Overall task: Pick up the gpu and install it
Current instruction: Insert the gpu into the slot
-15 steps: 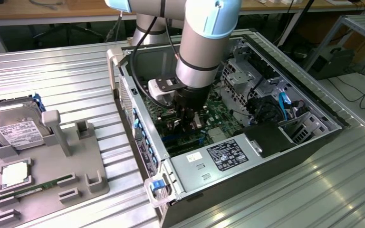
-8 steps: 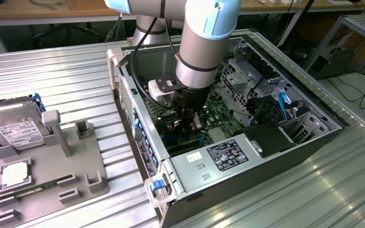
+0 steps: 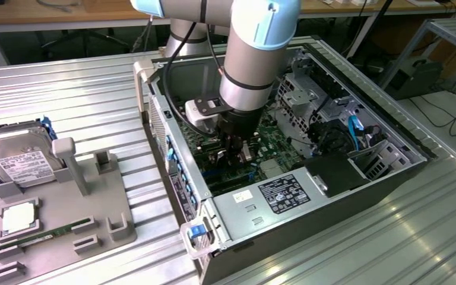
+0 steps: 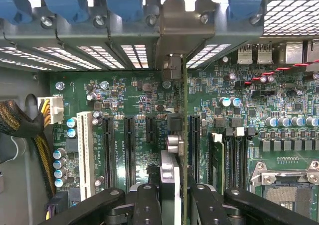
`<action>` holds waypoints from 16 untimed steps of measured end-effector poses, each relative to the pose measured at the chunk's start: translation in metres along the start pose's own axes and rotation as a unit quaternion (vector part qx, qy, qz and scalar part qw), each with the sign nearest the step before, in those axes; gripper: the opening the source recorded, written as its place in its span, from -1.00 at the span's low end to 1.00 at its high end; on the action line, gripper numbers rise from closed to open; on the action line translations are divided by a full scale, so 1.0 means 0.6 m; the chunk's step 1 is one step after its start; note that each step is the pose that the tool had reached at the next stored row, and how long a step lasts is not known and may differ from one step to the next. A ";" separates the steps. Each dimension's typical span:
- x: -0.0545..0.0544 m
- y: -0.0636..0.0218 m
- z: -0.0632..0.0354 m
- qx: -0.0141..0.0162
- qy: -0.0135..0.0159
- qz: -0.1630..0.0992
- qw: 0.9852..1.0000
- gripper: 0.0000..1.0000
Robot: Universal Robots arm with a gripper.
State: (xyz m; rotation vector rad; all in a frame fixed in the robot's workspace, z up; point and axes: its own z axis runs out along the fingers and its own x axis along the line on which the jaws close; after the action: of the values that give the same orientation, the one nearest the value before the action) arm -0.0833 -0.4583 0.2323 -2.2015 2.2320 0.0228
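One robot arm [image 3: 248, 65], one open PC case [image 3: 370, 178], one gpu [image 4: 183, 135] on edge, one motherboard [image 4: 134, 93]. One grey fixture tray [image 3: 62, 231] held one hard drive [image 3: 18, 160], one memory stick [image 3: 46, 233], one CPU [image 3: 18, 218]. One white expansion slot [image 4: 84, 153].

Single arm [image 3: 252, 53] is reaching steeply down from 12 o'clock in the exterior view, grey link with light-blue cap nearly vertical, black wrist section below it. Gripper [image 3: 238, 155] is pointing straight down at the frame's centre. In the wrist view, gripper [image 4: 172, 190] is showing two black fingers [image 4: 144, 205] at 6 o'clock, jaws standing partly closed and clamping the gpu [image 4: 183, 135], held edge-on between them.
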 end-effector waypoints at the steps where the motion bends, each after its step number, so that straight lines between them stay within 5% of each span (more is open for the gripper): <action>1: 0.000 0.000 0.000 0.000 0.000 0.000 1.000 -0.43; 16: 0.000 0.000 0.004 0.000 0.000 0.000 1.000 -0.43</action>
State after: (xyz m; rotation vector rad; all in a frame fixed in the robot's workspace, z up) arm -0.0833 -0.4583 0.2296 -2.2015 2.2321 0.0227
